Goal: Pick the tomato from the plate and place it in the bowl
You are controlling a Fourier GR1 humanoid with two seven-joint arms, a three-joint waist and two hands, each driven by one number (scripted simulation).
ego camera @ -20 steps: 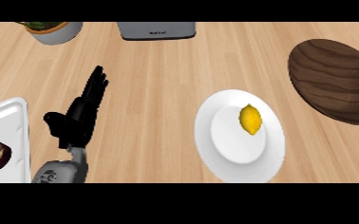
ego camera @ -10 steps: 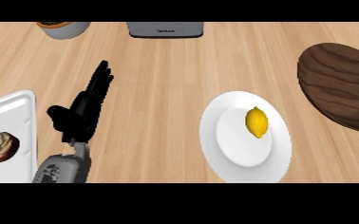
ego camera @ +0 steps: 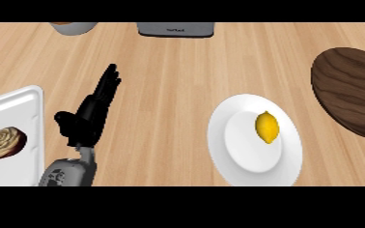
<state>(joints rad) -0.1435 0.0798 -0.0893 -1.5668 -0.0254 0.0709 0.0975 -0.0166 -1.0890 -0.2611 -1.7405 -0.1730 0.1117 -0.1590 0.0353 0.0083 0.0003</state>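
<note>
i see my left hand [ego camera: 89, 116] at lower left, fingers straight and released, holding nothing, parked well apart from the round white plate [ego camera: 242, 164] at lower right. right hand isn't in view. the task's tomato isn't in view; a small yellow lemon sits untouched on the plate. flat dark wooden plate [ego camera: 343, 89] at right edge, near the white plate. grey appliance [ego camera: 176, 29] at top has a label i can't read.
</note>
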